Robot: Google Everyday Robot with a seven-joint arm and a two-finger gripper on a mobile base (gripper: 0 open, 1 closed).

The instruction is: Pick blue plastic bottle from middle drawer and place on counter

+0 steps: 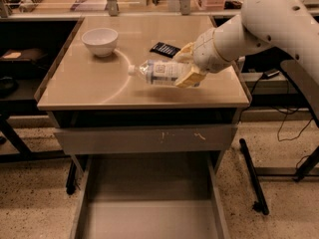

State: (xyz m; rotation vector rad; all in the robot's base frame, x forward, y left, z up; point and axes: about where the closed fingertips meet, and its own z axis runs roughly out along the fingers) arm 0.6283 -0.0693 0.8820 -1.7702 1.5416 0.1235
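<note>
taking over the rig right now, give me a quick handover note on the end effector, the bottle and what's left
End effector: shut on the blue plastic bottle, held on its side over the counter, cap pointing left.
Middle drawer: pulled open below.
Done: bottle is out of the drawer.
Left: lower it onto the counter, release.

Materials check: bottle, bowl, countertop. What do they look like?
Blue plastic bottle, gripped sideways by the pincer over the counter: clear bluish plastic, see-through walls, white cap. Bowl: smooth white, probably ceramic, possibly plastic. Counter: glossy beige, laminate-like, shows reflections.
</note>
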